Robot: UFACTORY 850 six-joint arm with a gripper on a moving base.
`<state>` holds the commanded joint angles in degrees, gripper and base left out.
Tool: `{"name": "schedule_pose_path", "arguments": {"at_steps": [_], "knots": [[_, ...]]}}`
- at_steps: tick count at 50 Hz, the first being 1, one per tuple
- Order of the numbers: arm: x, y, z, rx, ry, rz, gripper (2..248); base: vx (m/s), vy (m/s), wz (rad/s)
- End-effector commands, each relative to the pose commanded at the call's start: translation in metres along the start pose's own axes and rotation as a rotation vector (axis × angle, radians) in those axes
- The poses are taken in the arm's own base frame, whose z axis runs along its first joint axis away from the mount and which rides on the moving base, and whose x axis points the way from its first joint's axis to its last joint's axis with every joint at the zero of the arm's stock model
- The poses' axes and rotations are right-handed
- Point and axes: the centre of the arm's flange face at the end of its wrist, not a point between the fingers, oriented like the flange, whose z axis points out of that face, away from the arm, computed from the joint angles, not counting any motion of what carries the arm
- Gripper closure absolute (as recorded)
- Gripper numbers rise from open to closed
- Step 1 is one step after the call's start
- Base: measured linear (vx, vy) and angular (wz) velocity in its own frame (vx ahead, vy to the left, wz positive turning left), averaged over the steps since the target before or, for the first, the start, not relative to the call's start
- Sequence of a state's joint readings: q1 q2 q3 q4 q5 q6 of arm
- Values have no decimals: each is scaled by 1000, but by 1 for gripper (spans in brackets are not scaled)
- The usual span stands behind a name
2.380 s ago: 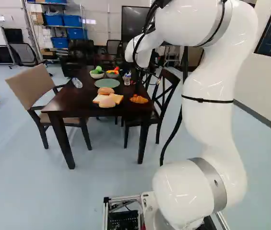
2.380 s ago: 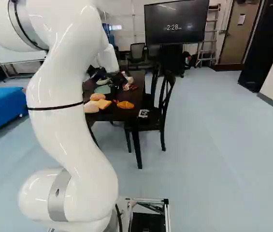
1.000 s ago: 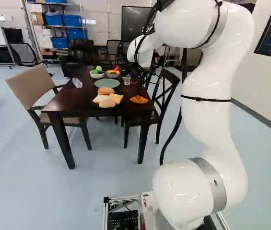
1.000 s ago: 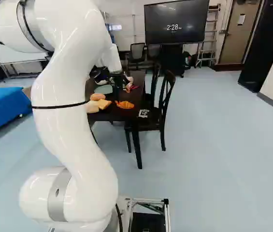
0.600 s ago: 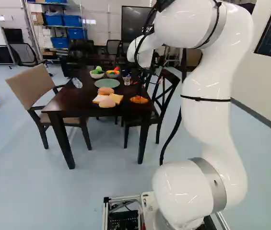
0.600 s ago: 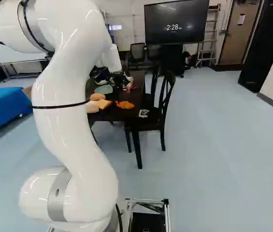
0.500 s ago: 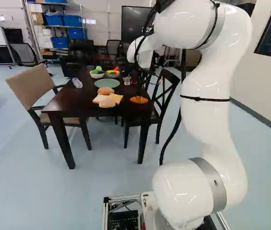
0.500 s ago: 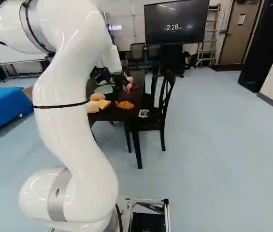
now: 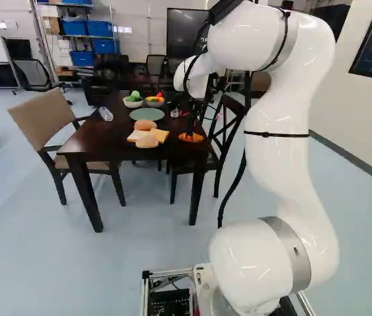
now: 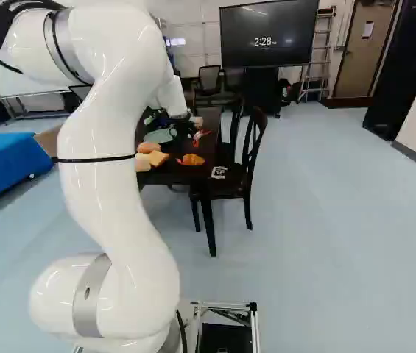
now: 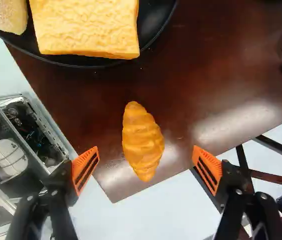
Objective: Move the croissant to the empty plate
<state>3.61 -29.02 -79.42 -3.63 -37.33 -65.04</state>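
In the left base view my gripper (image 9: pixel 191 125) hangs right above the croissant (image 9: pixel 199 138), partly covering it, near the table's front right corner. The wrist view shows the gripper (image 11: pixel 146 152) open, its orange pads (image 11: pixel 85 169) wide apart. Ahead of and between them lies the orange croissant (image 11: pixel 141 140) on bare dark wood, with a gap on both sides. A green plate (image 9: pixel 147 114) with nothing on it stands farther back on the table, behind the bread.
Beside the croissant, a black plate (image 11: pixel 159 27) holds yellow bread slices (image 11: pixel 86 25) and buns. Two bowls (image 9: pixel 133 102) of vegetables and a clear bottle (image 9: pixel 106 114) stand farther back. Chairs flank the table (image 9: pixel 100 141), a dark one (image 9: pixel 222 131) close to the croissant's side.
My arm has shifted to the left at its upper part in the left base view, and the gripper has come down closer over the croissant. Base, croissant and plates have stayed in place.
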Motion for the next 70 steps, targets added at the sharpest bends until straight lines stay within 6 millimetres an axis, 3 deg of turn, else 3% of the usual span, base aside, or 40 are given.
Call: {"name": "schedule_pose_path", "arguments": {"at_steps": [54, 55, 59, 60, 70], "knots": [[0, 0, 0, 0, 0, 0, 3, 0, 0, 0], [0, 0, 0, 0, 0, 0, 15, 0, 0, 0], [0, 0, 0, 0, 0, 0, 15, 0, 0, 0], [0, 0, 0, 0, 0, 0, 29, 0, 0, 0], [0, 0, 0, 0, 0, 0, 40, 0, 0, 0]]}}
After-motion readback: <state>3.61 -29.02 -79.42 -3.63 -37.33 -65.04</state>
